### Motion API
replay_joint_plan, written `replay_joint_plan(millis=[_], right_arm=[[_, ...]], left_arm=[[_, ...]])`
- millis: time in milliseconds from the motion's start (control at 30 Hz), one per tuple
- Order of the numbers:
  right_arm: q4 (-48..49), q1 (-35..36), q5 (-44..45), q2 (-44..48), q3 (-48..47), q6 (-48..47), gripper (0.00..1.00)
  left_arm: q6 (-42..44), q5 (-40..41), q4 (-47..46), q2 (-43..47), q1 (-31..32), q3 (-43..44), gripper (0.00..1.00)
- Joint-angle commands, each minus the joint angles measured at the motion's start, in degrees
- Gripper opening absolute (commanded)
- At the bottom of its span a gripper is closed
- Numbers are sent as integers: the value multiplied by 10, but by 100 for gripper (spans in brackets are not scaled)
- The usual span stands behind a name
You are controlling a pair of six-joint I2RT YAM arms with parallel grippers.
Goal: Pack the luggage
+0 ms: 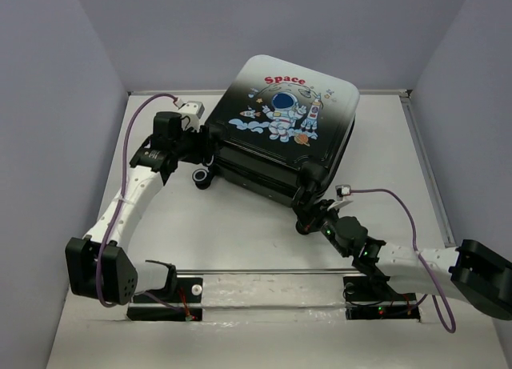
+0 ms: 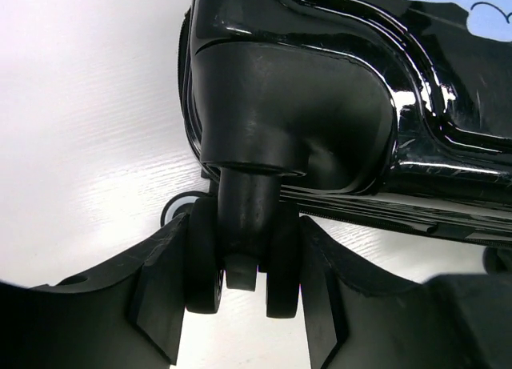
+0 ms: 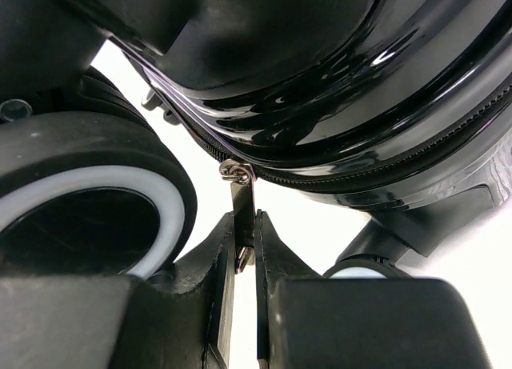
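The luggage (image 1: pixel 288 129) lies flat at the table's back centre, its shells together, the astronaut and red "Space" print facing up. My left gripper (image 1: pixel 206 149) is at its near left corner, shut on a black twin wheel (image 2: pixel 242 253) under the glossy shell (image 2: pixel 336 73). My right gripper (image 1: pixel 308 217) is at its near right corner, shut on the metal zipper pull (image 3: pixel 243 213) that hangs from the zipper track (image 3: pixel 336 177). A black-and-white wheel (image 3: pixel 88 217) sits just left of the right fingers.
Another wheel (image 1: pixel 201 178) shows on the table by the suitcase's near left corner. Grey walls stand at the left, right and back. A metal rail (image 1: pixel 264 271) runs between the arm bases at the near edge.
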State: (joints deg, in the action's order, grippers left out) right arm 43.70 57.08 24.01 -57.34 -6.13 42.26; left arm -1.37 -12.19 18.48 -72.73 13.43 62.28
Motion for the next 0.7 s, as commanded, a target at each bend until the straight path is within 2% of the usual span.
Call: replay_joint_plan(millis=[0, 100, 167, 300, 400, 533, 667], right_arm=[[50, 12, -36, 15, -34, -5, 7], [33, 12, -39, 22, -37, -14, 7], [7, 12, -33, 48, -41, -18, 7], [-119, 12, -5, 94, -70, -36, 7], [-136, 12, 11, 93, -91, -55, 7], [-100, 19, 45, -21, -127, -68, 7], [-34, 24, 61, -114, -154, -75, 7]], left_arm=[[-53, -77, -23, -4, 10, -2, 6], [-96, -136, -65, 14, 21, -43, 6], [-121, -146, -112, 27, 44, -64, 6], [-185, -162, -183, 50, 147, -101, 6], [-266, -198, -298, 55, 190, -138, 6], [-329, -211, -396, 44, 259, -152, 6], [-354, -204, -424, 45, 285, -149, 6]])
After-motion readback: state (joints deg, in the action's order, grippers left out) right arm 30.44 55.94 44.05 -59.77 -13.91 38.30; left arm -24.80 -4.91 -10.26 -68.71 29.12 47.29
